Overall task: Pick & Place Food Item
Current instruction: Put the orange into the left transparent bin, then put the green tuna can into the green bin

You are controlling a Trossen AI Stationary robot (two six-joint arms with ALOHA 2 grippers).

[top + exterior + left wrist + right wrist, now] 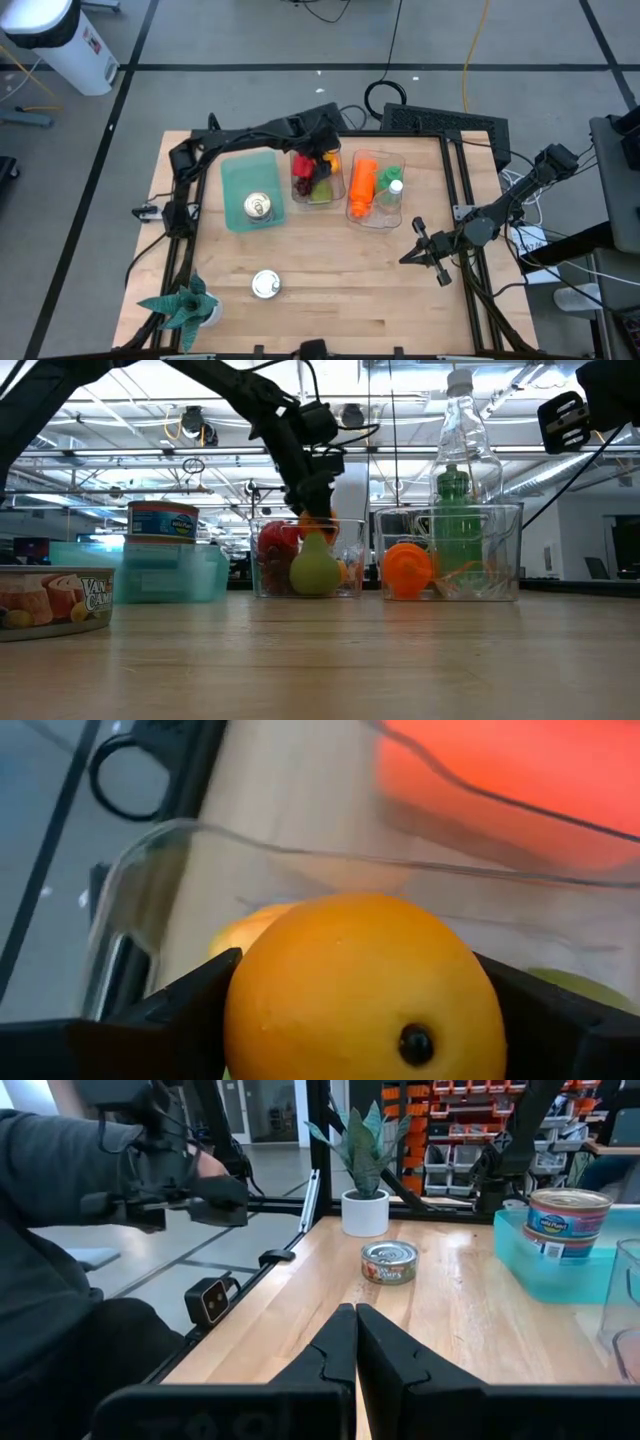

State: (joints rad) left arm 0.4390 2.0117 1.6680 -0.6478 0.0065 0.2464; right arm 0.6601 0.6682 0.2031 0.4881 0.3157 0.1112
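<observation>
The left pincer (322, 160) grips an orange (365, 990) over the clear bin (318, 180) of fruit (transfer unfinished). The right pincer (420, 252) waits closed, empty, above the table (340, 310).

**Orange over the fruit bin**

A round orange (365, 990) with a dark stem dimple fills the lower centre of the left wrist view, between the left hand (360, 1020) fingers, above the clear fruit bin (317, 176)
</observation>
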